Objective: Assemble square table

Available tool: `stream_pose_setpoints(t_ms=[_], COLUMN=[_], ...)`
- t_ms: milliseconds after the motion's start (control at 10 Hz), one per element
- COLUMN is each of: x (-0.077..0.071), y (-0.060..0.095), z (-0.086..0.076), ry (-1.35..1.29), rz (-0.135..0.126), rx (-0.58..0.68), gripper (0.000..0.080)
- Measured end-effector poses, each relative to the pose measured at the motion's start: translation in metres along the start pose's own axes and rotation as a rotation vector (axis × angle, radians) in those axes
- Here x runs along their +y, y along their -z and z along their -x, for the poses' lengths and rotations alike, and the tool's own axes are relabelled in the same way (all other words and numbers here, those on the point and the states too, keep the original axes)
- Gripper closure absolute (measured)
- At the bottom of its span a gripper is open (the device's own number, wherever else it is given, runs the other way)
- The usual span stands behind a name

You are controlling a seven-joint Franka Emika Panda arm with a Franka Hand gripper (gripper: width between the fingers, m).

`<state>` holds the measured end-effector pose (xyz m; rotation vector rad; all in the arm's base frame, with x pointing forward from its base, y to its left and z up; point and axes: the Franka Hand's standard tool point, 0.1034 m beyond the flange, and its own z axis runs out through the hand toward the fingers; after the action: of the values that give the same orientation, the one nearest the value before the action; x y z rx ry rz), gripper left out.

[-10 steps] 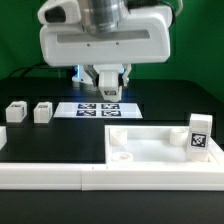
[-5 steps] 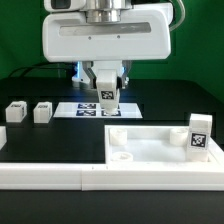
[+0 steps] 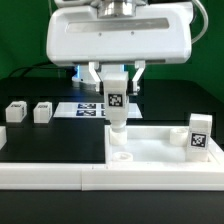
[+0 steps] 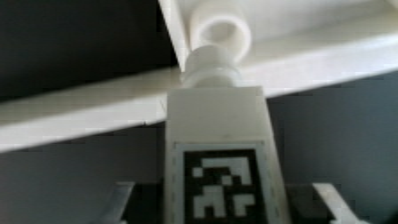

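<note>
One leg [image 3: 116,108] in the gripper [image 3: 116,88], tip at a corner socket [image 4: 217,33].

No readable txt, nos or brand anywhere. Only b/w square code tags, no letters: one on raised leg [image 3: 115,100]; wrist view shows that tag big but blurry; one on upright leg [image 3: 200,134] at ext view's right; two each on outer small leg [image 3: 16,112] and inner small leg [image 3: 42,112] at ext view's left; several on marker board [image 3: 88,108], too small to make out
</note>
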<state>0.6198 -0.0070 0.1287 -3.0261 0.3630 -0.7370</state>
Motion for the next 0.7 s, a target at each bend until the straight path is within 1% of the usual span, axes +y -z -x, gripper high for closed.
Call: stream_pose_setpoints(t_ms=[100,200,300,400,500,600,700], x=[0.004,0.003,0.003,0.003,0.003,0.004,0.0], y=[0.0,-0.004,-0.003,-0.004,-0.008,-0.018,-0.026], z=[0.0,0.006,0.004,0.005,0.009,0.011,0.008], ry=[0.01,0.009,0.009,0.009,0.016,0.019,0.025], rz=[0.015,0.013,0.011,0.013,0.019,0.025,0.025], rx=[0.079,0.039,0.042,0.044,0.069,0.062,0.064], gripper=[0.0509,0.0509,0.0509,0.0509,0.0509,0.0509,0.0509])
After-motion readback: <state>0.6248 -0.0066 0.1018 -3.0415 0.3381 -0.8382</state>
